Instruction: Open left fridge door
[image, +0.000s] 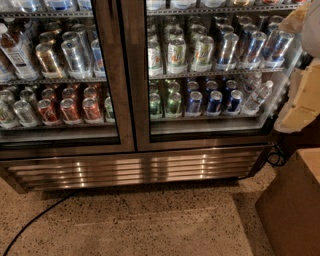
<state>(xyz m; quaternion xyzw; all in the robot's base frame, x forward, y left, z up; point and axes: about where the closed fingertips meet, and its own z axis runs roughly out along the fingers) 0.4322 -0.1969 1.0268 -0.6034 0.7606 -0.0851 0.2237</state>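
1. Fridge (125, 149): a wide steel cooler with two doors, filling the upper part of what I can see from here. Wire shelves stocked with cans sit behind the glass.
2. Left fridge door (65, 75): glass pane in a dark-edged steel frame, on the left half of the cooler. It sits shut, with its inner frame lying flush against the frame of its twin at the centre line.
3. Stock behind the left pane: silver cans (75, 52) on the upper shelf in view, red cans (70, 110) on the shelf below, and a labelled bottle (17, 52) at the far left.
4. Right door (210, 75): the matching pane, also shut. Green cans (172, 102) and blue cans (215, 102) stand on its lower shelf, and a clear bottle (257, 97) leans at the right end.
5. Grille (135, 170): louvred steel slats running along the cooler's base.
6. Gripper (299, 102): a cream-coloured assembly at the far right edge, overlapping the outer side of the right door and well apart from the left one. It is open; I cannot tell whether it touches the frame. Nothing is visibly held.
7. Floor (150, 220): speckled, with a black cable (35, 220) trailing across the lower left.
8. Cardboard box (295, 205): brown, at the lower right, below the gripper
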